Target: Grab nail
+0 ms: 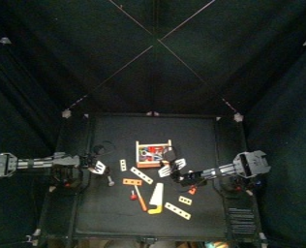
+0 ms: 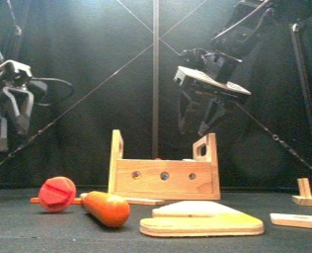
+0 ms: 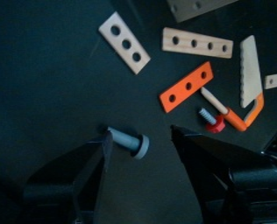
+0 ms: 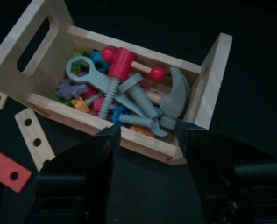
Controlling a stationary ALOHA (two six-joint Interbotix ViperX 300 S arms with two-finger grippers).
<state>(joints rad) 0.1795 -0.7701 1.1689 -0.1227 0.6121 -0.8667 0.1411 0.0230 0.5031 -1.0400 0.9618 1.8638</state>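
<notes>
At the front edge of the surface (image 2: 66, 237) lie a flat wooden piece with a pointed top (image 2: 202, 219) and, beside it, an orange-handled tool and a red-headed bolt. Just behind them stands the wooden toolbox (image 2: 164, 174), upright, three holes in its near wall.

From the right wrist, the box (image 4: 94, 87) is full of toy tools — a grey wrench (image 4: 96, 80), a grey hammer head (image 4: 174, 92), a red-handled piece (image 4: 117, 63) and grey bolts. The right claw (image 4: 147, 140) hangs above the box's near wall, its jaws spread apart and holding nothing.

The grey nail (image 3: 129, 143) lies on the bare surface off to the left of the box, apart from the other pieces. The left claw (image 3: 138, 144) is poised over it with the jaws released, one on either side of the nail; whether they touch it cannot be told.

Farther out in the left wrist view lie an orange strip with holes (image 3: 188, 87), two pale wooden strips (image 3: 127, 42) (image 3: 203, 42) and a wooden saw with an orange handle (image 3: 249, 79).

From above, both arms reach in low — the left claw (image 1: 96, 165) left of the box (image 1: 153, 151), the right claw (image 1: 178, 173) just right of it.
</notes>
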